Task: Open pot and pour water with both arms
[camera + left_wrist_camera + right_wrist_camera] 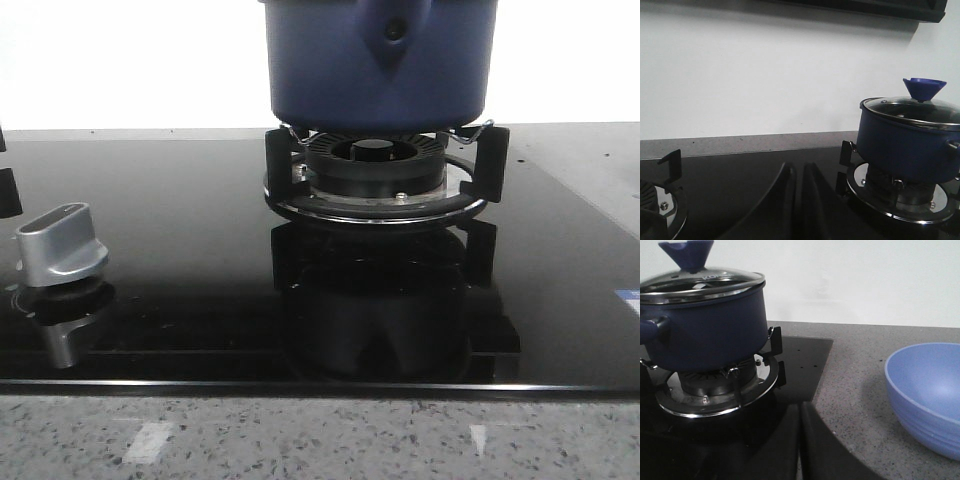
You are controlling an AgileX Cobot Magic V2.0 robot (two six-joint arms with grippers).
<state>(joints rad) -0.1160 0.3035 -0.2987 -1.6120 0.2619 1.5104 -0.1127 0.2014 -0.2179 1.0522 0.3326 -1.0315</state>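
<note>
The dark-blue pot [378, 62] stands on the burner grate [375, 180] at the back centre of the black hob; only its lower body shows in the front view. A glass lid with a blue cone knob [924, 88] covers the pot [907, 145], also seen in the right wrist view as the pot [705, 327] with the lid [700, 282] on top. My left gripper [799, 170] hangs shut and empty over the hob, well clear of the pot. Over the hob's edge, my right gripper [800, 410] is shut and empty too, apart from the pot.
A light-blue bowl [930, 395] sits on the speckled counter beside the hob. A silver control knob [62, 245] stands at the hob's front left. A second burner [657, 207] lies on the other side of the left gripper. A white wall runs behind.
</note>
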